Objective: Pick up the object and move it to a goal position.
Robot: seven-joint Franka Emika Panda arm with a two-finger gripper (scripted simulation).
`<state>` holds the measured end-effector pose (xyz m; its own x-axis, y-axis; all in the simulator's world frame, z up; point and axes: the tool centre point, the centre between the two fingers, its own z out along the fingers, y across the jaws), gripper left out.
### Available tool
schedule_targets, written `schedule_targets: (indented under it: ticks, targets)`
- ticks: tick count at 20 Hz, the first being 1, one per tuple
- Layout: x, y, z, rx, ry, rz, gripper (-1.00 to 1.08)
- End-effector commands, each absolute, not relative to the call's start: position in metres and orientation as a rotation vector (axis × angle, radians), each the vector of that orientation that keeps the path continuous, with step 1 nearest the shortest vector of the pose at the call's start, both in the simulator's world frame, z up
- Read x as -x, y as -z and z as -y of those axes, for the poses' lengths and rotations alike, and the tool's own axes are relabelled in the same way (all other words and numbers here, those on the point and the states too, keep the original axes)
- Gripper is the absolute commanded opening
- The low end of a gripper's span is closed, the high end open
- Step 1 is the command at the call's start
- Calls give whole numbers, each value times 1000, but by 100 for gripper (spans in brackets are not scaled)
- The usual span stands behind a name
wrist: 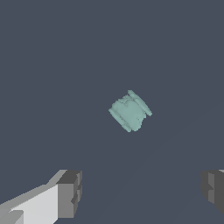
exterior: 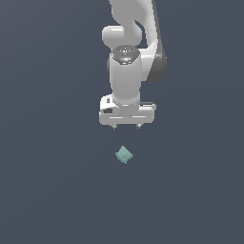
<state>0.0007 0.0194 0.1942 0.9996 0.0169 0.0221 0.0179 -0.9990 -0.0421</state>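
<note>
The object [exterior: 124, 155] is a small pale teal blocky chunk lying on the dark grey floor. It also shows in the wrist view [wrist: 130, 111], turned at an angle. My gripper [exterior: 126, 127] hangs from the white arm, above the object and apart from it in the exterior view. The fingers [wrist: 70, 192] stand wide apart and hold nothing. The object lies beyond the fingertips, not between them.
The white arm [exterior: 126, 71] rises out of the exterior view's top. Plain dark grey floor [exterior: 47, 190] lies all around.
</note>
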Motion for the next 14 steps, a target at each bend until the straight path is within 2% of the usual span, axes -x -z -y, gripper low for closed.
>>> schedule_targets:
  ticks: [1,14]
  targets:
    - [-1,-194,-19,3099,34,27,100]
    - [-8,-202,-11,3124,60,90,100]
